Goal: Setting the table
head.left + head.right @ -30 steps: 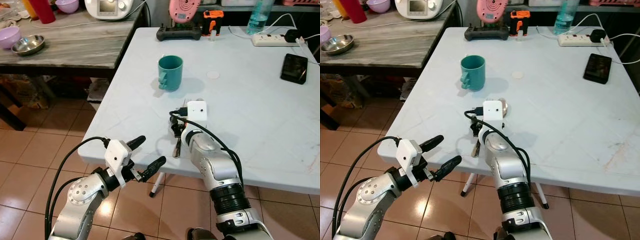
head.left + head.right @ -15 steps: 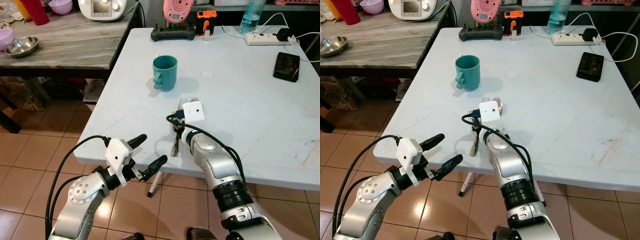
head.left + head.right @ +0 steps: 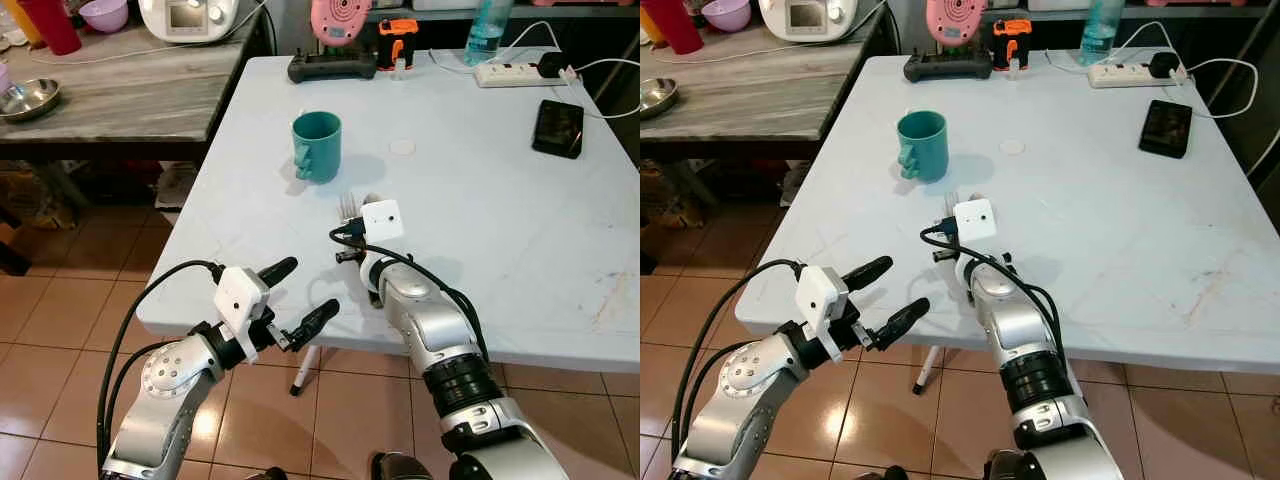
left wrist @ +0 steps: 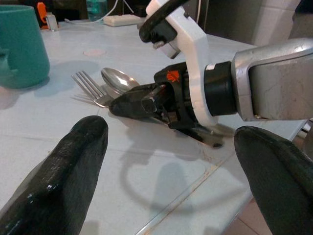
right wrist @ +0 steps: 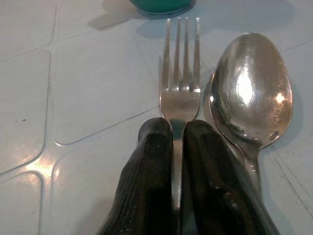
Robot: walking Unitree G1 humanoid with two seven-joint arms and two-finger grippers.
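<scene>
We've got our right gripper down on the white table near its front edge, its 2 black fingers pinched together on the neck of the fork. The fork lies flat, tines pointing toward the teal mug, and the spoon lies right beside it, parallel, bowl up. In the left wrist view both pieces look like they rest on the tabletop rather than hang in the air.

Our left gripper hovers just inside the table's front edge, over the tabletop, fingers spread wide with nothing between them.

Progress-wise, we'd say this is partway: 1 mug, 1 fork and 1 spoon are on the table, grouped close together. No plate or bowl sits at this place, so if the setting needs one, that's left to do. The fork also looks about placed, so letting go of it is probably the next bit.

The table is a pale plastic top with faint scuffs. At its far edge sit a black controller, an orange gadget, a water bottle and a power strip with a cable; a black phone lies toward the right side. To the left stands a grey wood-grain table with a steel bowl and a white cooker. The floor is terracotta tile.
</scene>
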